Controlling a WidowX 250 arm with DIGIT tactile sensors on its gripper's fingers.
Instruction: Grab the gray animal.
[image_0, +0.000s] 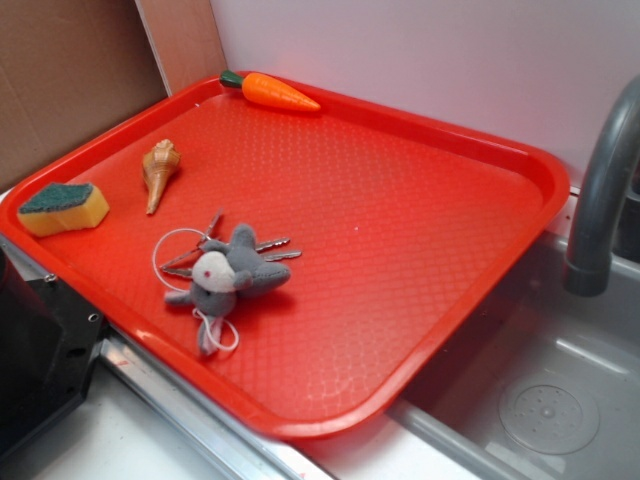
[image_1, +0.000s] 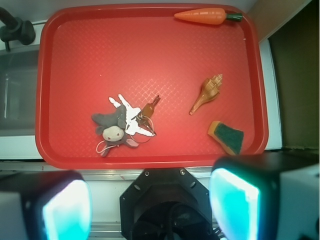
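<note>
Gray animal (image_0: 228, 275) lies on keys (image_0: 270, 248), lower-left of red tray (image_0: 420, 240) | exterior view — no arm visible | wrist view — gripper (image_1: 150, 210) high above tray, fingers (image_1: 65, 210) apart, empty

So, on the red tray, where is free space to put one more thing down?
The tray is bare across its half toward the faucet, from the carrot down to the near rim. It is crowded near the gray animal, which lies on the keys; the shell and sponge occupy the opposite side.
</note>
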